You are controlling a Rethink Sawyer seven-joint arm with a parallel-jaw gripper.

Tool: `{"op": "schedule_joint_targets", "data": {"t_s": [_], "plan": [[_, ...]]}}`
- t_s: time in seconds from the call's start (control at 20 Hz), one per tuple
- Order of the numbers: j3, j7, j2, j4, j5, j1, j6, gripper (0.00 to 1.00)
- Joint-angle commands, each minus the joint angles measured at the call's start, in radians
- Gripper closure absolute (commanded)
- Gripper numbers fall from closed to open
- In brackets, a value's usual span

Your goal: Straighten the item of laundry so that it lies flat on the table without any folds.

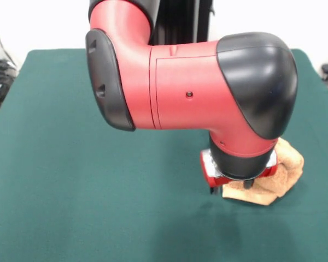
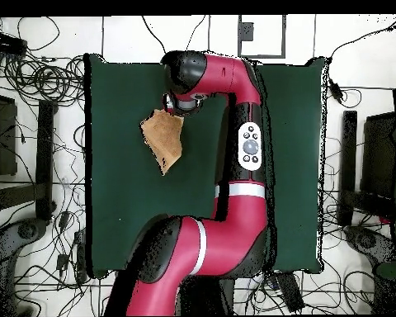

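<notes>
The tan fluffy towel (image 1: 281, 172) lies bunched and folded on the green table (image 1: 71, 164), at the right in the front view. In the overhead view the towel (image 2: 164, 140) sits near the table's (image 2: 119, 206) far left part, as an uneven pointed shape. My gripper (image 1: 230, 188) hangs under the red and black wrist, right at the towel's left edge and down at table height. In the overhead view the gripper (image 2: 173, 110) is at the towel's top corner, mostly hidden by the wrist. Whether it holds the cloth is hidden.
The arm's big red link (image 1: 175, 82) fills the middle of the front view and hides the table behind it. In the overhead view the arm (image 2: 242, 149) runs along the table's middle. Cables (image 2: 36, 82) and dark equipment lie on the floor around the table.
</notes>
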Motion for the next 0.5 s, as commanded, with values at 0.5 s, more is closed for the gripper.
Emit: {"op": "schedule_joint_targets", "data": {"t_s": [0.5], "plan": [[0.085, -0.149, 0.014, 0.024, -0.001, 0.037, 0.066, 0.0]]}}
